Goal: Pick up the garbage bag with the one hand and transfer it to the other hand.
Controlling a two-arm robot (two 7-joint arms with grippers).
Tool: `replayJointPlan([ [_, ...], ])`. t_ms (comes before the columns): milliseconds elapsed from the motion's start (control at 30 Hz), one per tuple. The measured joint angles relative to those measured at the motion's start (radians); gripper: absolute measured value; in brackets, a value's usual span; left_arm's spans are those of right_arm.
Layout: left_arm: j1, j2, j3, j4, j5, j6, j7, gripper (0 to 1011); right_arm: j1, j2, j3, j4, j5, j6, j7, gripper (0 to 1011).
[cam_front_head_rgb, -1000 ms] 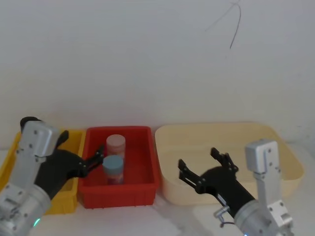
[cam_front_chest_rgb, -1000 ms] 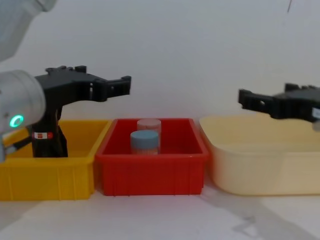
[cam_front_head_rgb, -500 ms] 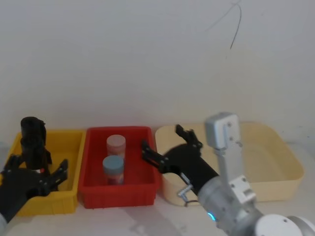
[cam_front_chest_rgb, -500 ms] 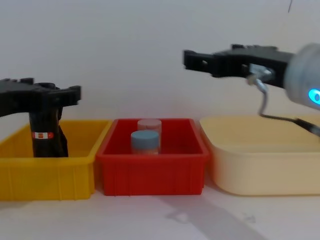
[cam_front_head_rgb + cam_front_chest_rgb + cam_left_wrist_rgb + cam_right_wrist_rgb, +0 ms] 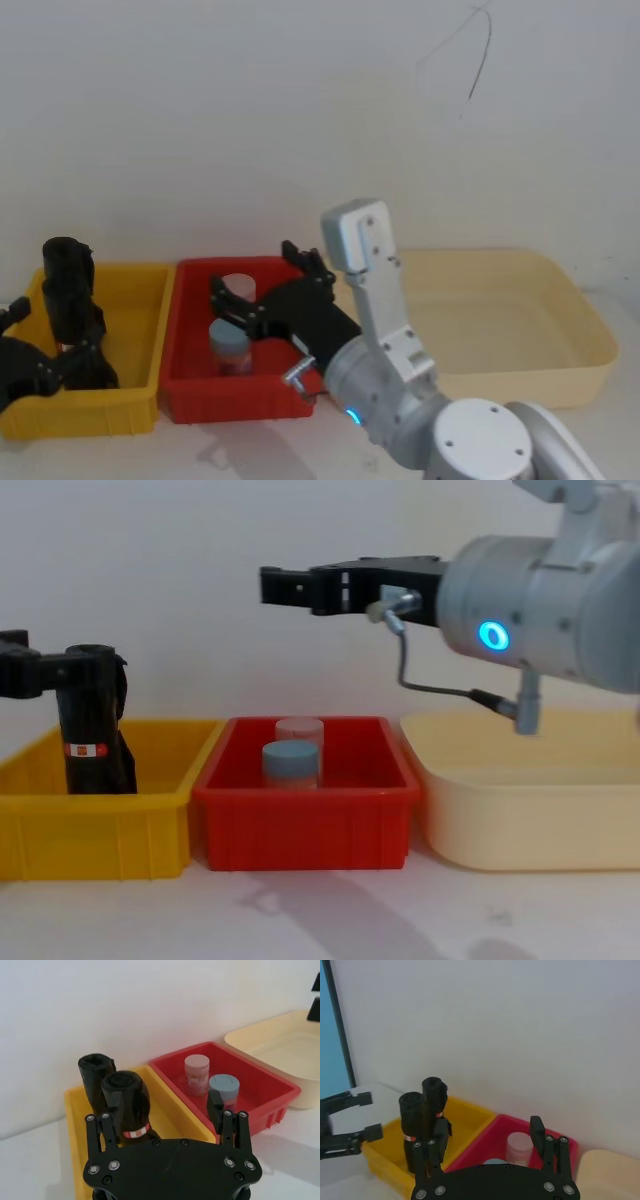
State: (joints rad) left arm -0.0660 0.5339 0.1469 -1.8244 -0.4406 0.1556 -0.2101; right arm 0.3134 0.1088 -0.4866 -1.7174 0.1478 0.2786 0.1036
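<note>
In the chest view, the bag stands upright at the left of the yellow bin, its red-and-white label facing forward. The left gripper is level with the bag's top, just beside it; whether they touch cannot be told here. The right gripper hangs high above the red bin, which holds two jars. A cream tub sits to the right.

In the head view, the right gripper is spread wide and empty over the jars, and the left gripper sits low at the yellow bin's front.

In the left wrist view, the fingers stand well apart and hold nothing. The bag seems just beyond them, with a second roll behind it.

In the right wrist view, the fingers are wide apart, with both rolls well beyond them.
</note>
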Motion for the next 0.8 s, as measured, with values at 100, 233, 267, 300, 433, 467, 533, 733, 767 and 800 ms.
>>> replayJointPlan([
  [100,-0.022,0.001,0.000,0.023,-0.005,-0.009,-0.023,1001,0.015,-0.017,-0.011,0.016,-0.005,0.017,0.000,1000],
  [233,-0.072,-0.001,0.008,0.079,-0.013,-0.027,-0.066,1001,0.031,-0.037,-0.020,0.037,-0.010,0.040,0.000,1000],
  [267,-0.080,-0.002,0.010,0.089,-0.015,-0.032,-0.076,1001,0.037,-0.043,-0.023,0.044,-0.011,0.051,0.000,1000],
  [300,-0.097,-0.004,0.015,0.107,-0.018,-0.039,-0.090,1001,0.039,-0.047,-0.024,0.048,-0.012,0.056,0.000,1000],
  [433,-0.140,-0.010,0.026,0.156,-0.026,-0.056,-0.124,1001,0.053,-0.063,-0.029,0.072,-0.017,0.076,-0.003,1000],
  [467,-0.146,-0.012,0.028,0.164,-0.028,-0.060,-0.130,1001,0.056,-0.067,-0.030,0.078,-0.018,0.079,-0.004,1000],
  [533,-0.165,-0.014,0.031,0.185,-0.033,-0.069,-0.143,1001,0.064,-0.076,-0.032,0.089,-0.020,0.088,-0.006,1000],
  [733,-0.198,-0.019,0.037,0.228,-0.043,-0.084,-0.166,1000,0.086,-0.099,-0.034,0.126,-0.029,0.106,-0.013,1000],
  [767,-0.207,-0.020,0.039,0.240,-0.046,-0.085,-0.171,1001,0.090,-0.103,-0.034,0.135,-0.031,0.108,-0.014,1000],
  [800,-0.211,-0.020,0.039,0.244,-0.048,-0.085,-0.172,1001,0.092,-0.106,-0.034,0.140,-0.032,0.109,-0.015,1000],
])
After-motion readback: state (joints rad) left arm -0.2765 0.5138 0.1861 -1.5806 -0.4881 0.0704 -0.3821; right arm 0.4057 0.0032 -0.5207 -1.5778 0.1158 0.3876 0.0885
